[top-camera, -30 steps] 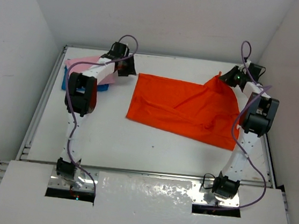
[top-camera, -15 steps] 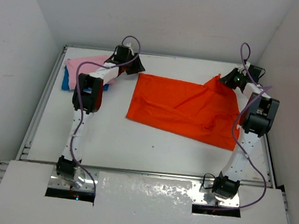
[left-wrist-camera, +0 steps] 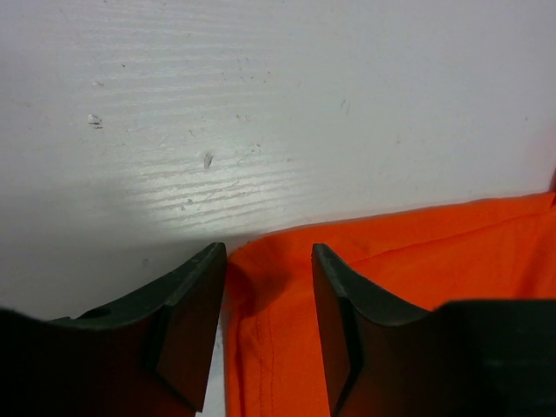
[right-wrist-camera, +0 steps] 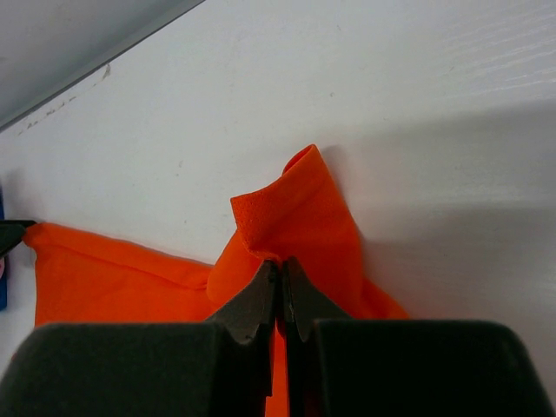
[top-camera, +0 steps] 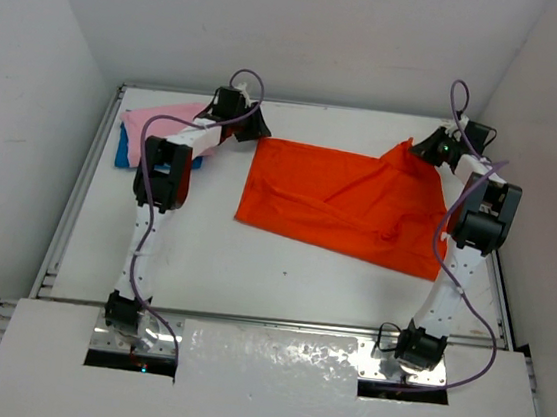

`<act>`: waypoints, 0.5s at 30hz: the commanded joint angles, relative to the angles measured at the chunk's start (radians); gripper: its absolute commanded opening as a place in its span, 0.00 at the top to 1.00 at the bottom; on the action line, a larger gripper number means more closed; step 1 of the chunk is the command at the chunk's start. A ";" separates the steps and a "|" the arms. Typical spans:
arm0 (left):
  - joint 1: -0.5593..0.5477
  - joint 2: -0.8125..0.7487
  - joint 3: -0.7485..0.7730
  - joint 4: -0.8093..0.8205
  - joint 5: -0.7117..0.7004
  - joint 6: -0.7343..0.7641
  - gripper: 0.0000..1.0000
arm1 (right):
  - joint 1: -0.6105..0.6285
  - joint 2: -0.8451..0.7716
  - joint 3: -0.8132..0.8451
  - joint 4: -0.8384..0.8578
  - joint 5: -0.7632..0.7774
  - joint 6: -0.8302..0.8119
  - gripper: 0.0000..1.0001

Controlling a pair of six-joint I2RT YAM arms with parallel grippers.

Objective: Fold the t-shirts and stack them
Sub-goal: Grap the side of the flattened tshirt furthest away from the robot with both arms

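The orange-red t-shirt (top-camera: 344,204) lies spread flat on the desk (top-camera: 252,266), toward its far side; the pink t-shirt (top-camera: 163,117) lies on the blue t-shirt (top-camera: 124,154) in the far left corner. The right end effector (right-wrist-camera: 280,265) is closed tight on the far right corner of the orange-red t-shirt, holding it up in a small peak. The left end effector (left-wrist-camera: 269,252) is about half open, its jaws on either side of the shirt's far left corner, not pinching it.

A white table (top-camera: 280,279) sits between plain white walls (top-camera: 279,27).
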 commanded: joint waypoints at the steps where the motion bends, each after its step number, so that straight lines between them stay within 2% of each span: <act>1: -0.010 -0.043 -0.004 -0.136 -0.051 0.063 0.57 | -0.007 -0.027 0.031 0.027 -0.024 -0.004 0.96; 6: -0.010 -0.054 -0.009 -0.165 -0.080 0.085 0.58 | -0.010 -0.042 0.017 0.025 -0.024 -0.007 0.96; 7: -0.010 -0.051 -0.007 -0.167 -0.077 0.083 0.60 | -0.010 -0.044 0.017 0.025 -0.024 -0.010 0.96; 8: -0.010 -0.049 -0.009 -0.164 -0.071 0.082 0.66 | -0.010 -0.044 0.017 0.025 -0.022 -0.010 0.96; 9: -0.010 -0.048 -0.009 -0.158 -0.063 0.077 0.79 | -0.009 -0.044 0.017 0.027 -0.024 -0.007 0.96; 11: -0.010 -0.051 -0.018 -0.127 -0.033 0.049 0.97 | -0.010 -0.047 0.012 0.040 -0.024 -0.004 0.97; 12: -0.010 -0.055 -0.025 -0.113 -0.027 0.040 1.00 | -0.012 -0.059 0.006 0.049 -0.024 0.002 0.97; 15: -0.010 -0.112 -0.073 -0.044 -0.026 0.003 1.00 | -0.013 -0.104 -0.044 0.102 -0.007 0.002 1.00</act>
